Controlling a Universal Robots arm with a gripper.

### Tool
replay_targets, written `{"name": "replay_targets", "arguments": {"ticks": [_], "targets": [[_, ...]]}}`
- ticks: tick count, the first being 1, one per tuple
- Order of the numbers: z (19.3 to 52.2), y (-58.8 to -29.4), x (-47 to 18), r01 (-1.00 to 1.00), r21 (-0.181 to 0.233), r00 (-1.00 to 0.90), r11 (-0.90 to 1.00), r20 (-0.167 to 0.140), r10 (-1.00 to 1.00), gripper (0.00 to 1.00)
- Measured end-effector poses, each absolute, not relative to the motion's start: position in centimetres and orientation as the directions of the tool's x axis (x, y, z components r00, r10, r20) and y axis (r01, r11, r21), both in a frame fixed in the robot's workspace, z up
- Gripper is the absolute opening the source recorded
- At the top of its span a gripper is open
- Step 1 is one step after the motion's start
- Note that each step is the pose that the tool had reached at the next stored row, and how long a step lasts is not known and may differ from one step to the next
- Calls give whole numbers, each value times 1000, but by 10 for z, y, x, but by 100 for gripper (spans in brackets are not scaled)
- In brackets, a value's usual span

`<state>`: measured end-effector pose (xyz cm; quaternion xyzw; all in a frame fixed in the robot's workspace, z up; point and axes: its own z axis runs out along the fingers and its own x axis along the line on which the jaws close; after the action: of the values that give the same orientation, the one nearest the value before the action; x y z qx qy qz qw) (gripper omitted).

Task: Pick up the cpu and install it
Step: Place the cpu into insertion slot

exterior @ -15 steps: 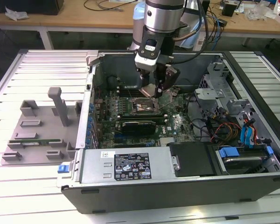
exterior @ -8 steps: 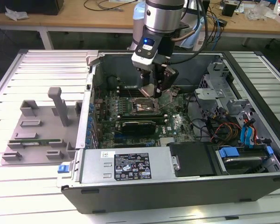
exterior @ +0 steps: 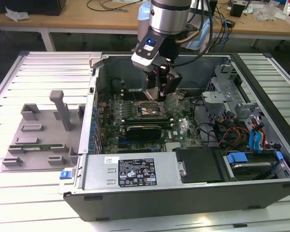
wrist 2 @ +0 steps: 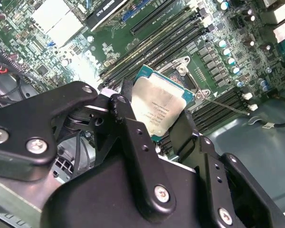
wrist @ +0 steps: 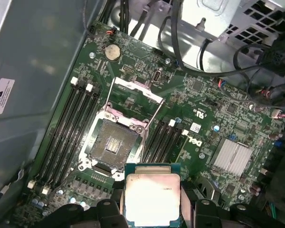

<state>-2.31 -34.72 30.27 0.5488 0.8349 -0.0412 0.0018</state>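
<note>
The cpu (wrist 2: 159, 107), a flat square chip with a shiny silver top and green rim, sits between my gripper's (wrist 2: 152, 116) black fingers (wrist 2: 128, 128). The gripper is shut on its edges. In the first wrist view the cpu (wrist: 152, 194) hangs just off one edge of the empty socket (wrist: 113, 142), apart from it. The socket's metal frame (wrist: 135, 90) and levers stand raised. In the exterior view my gripper (exterior: 160, 93) hovers low inside the open computer case (exterior: 183, 188), over the motherboard's socket area (exterior: 150, 110).
Memory slots (wrist: 71, 128) flank the socket on both sides. A long black card (exterior: 144, 129) lies on the board nearer the case's front wall. Drive cages and cables (exterior: 241, 130) fill the exterior view's right. A grey tray with upright posts (exterior: 43, 130) rests outside the case.
</note>
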Motion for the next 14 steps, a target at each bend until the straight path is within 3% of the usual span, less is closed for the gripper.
{"name": "replay_targets", "arguments": {"ticks": [14], "targets": [[302,-347,-23,964,-67,-261,258,-49,964,55]]}}
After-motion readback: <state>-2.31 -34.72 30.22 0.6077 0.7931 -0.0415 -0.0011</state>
